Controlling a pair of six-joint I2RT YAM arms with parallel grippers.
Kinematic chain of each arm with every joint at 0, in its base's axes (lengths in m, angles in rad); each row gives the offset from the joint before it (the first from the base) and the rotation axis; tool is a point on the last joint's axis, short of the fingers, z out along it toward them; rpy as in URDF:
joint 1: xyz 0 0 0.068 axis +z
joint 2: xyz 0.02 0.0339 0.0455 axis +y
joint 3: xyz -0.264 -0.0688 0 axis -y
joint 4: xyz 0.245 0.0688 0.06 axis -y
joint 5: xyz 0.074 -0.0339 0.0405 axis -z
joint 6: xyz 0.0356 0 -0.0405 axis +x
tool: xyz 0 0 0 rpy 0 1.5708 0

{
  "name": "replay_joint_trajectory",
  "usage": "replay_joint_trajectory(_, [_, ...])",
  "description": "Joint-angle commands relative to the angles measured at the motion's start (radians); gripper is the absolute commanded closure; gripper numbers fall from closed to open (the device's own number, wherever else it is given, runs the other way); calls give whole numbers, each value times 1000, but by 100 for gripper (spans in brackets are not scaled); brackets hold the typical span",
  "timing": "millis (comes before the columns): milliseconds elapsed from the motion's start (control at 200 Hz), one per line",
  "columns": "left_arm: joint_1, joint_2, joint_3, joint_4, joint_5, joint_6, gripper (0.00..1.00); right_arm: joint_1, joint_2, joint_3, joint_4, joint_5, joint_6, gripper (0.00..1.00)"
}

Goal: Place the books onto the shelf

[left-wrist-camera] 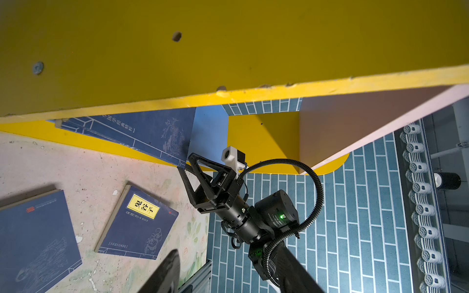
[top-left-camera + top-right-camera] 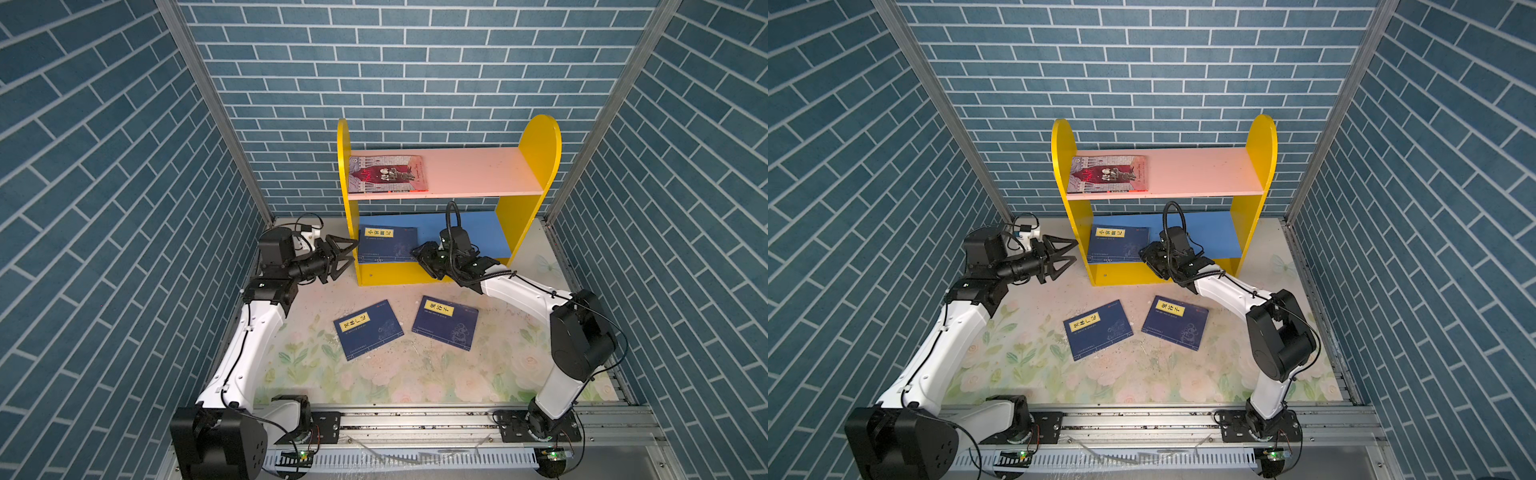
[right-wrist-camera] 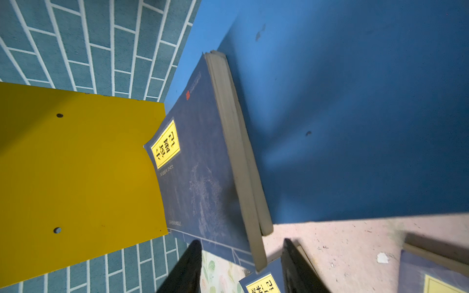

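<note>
Two stacked navy books (image 2: 388, 246) lie flat, labelled edge facing rearward.

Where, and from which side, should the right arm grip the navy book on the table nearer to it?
Probably its edge facing the right arm, coming in low from that side. The navy book lies flat and thin on the table, so only an edge offers the jaws both faces; nothing crowds that edge.

Blue brick-patterned walls (image 2: 415, 62) (white mortar lines) enclose three sides of a pale floral tabletop (image 2: 415, 382), with aluminium corner posts (image 2: 216, 110) and a front rail (image 2: 415, 419).
</note>
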Motion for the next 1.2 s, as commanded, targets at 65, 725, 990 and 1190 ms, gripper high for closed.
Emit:
replay_joint_trajectory(65, [8, 11, -15, 24, 8, 1, 37, -2, -34, 12, 55, -29, 20, 49])
replay_joint_trajectory(725, [9, 22, -15, 32, 7, -4, 37, -6, 1, 30, 90, -49, 41, 49])
replay_joint_trajectory(990, [12, 18, -18, 29, 12, -5, 37, -11, -29, 42, -8, -10, 15, 49])
replay_joint_trajectory(1190, [12, 16, -18, 29, 12, -7, 37, -11, -64, 43, -104, 18, -6, 48])
